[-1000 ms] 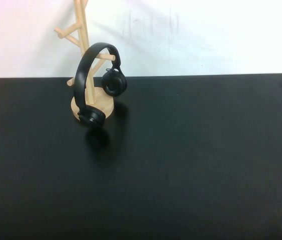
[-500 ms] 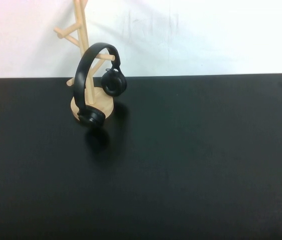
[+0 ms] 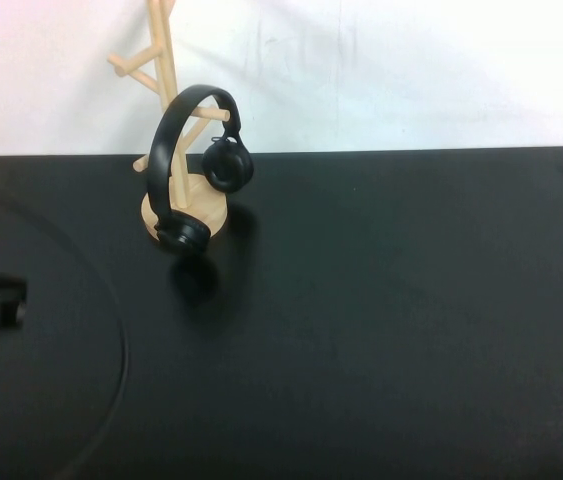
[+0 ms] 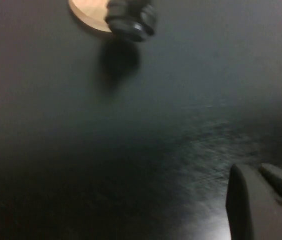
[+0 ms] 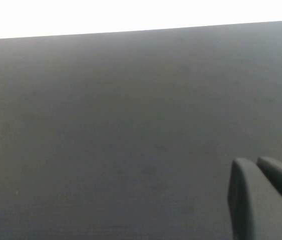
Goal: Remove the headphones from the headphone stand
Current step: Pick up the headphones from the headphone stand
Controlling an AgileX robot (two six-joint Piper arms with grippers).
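The black headphones (image 3: pixel 186 160) hang by their headband on a peg of the light wooden headphone stand (image 3: pixel 166 70) at the back left of the black table. One ear cup (image 3: pixel 183 235) rests by the round base, the other (image 3: pixel 227 166) hangs beside the pole. My left gripper (image 3: pixel 6 298) is at the table's left edge, well short of the stand. Its wrist view shows its fingers together and empty (image 4: pixel 253 167), with the lower ear cup (image 4: pixel 130 20) and the base (image 4: pixel 88 12) far ahead. My right gripper (image 5: pixel 253 162) is shut and empty over bare table, out of the high view.
The black table (image 3: pixel 381 320) runs to a white wall (image 3: pixel 411 70) at the back. A thin black cable (image 3: pixel 121 350) from the left arm arcs over the table's front left.
My left arm has come into the high view from the bottom left corner and moved up and toward the stand, trailing its cable. The headphones and stand have not moved.
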